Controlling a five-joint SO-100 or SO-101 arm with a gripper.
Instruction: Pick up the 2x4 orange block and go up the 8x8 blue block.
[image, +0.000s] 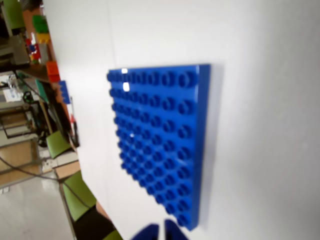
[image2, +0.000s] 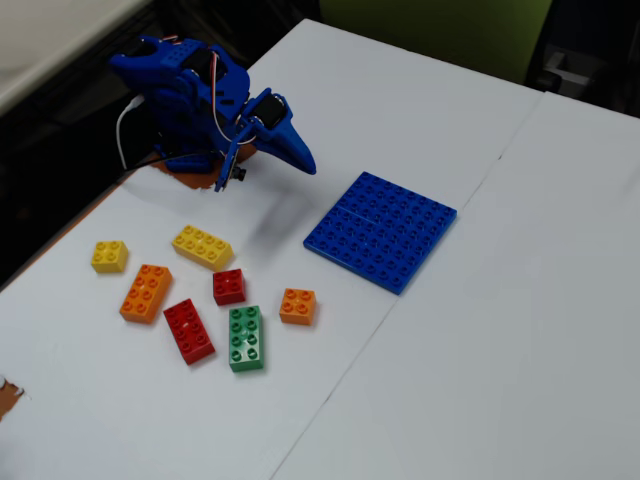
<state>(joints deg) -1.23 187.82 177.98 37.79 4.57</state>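
Blue plastic two-finger gripper (image2: 300, 160), fingers together and empty, held above the white table (image2: 520, 330) in the fixed view. The large flat blue studded square plate (image2: 381, 230) lies just beyond its tip. The orange rectangular eight-stud plastic brick (image2: 146, 292) lies well apart, below-left of the gripper, among other bricks.

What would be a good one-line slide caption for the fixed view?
Blue arm's end effector raised empty near the 8x8 blue block; 2x4 orange block untouched among scattered bricks.
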